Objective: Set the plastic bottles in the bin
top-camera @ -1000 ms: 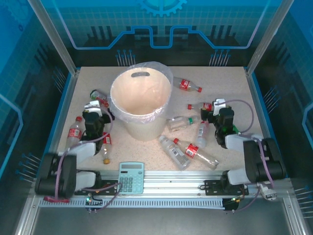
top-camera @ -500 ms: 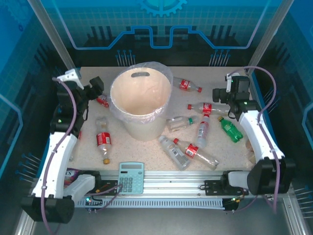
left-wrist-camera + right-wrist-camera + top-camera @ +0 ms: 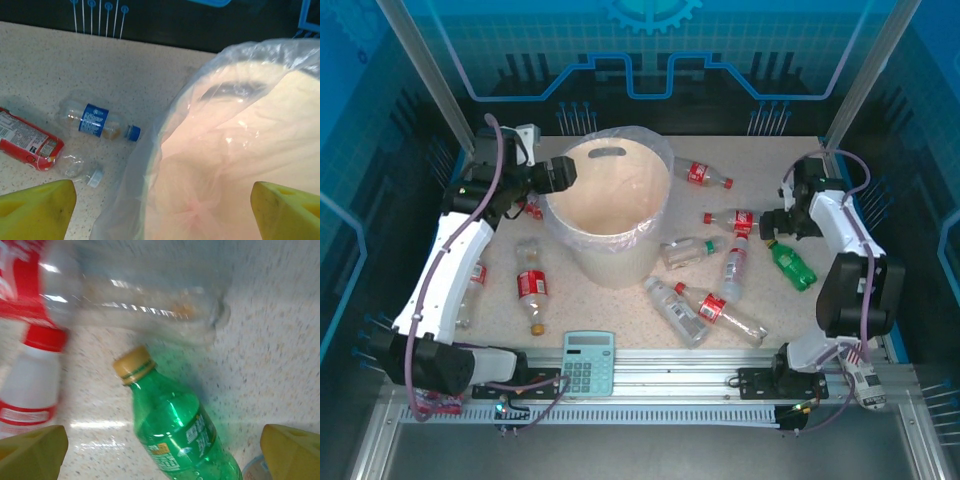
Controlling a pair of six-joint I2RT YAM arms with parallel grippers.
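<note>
Blue-label bottle (image 3: pixel 95 121) — print illegible

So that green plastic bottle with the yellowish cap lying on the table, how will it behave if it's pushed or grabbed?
The green plastic bottle lies on its side on the speckled table, so a sideways push would probably roll it. I see no liquid inside, so it is likely light. Its glossy wall may slip when squeezed.

Speckled table (image 3: pixel 790 322), cream bin (image 3: pixel 605 262), plastic bottles (image 3: pixel 718 307) scattered, calculator (image 3: pixel 589 362) at near edge
</note>
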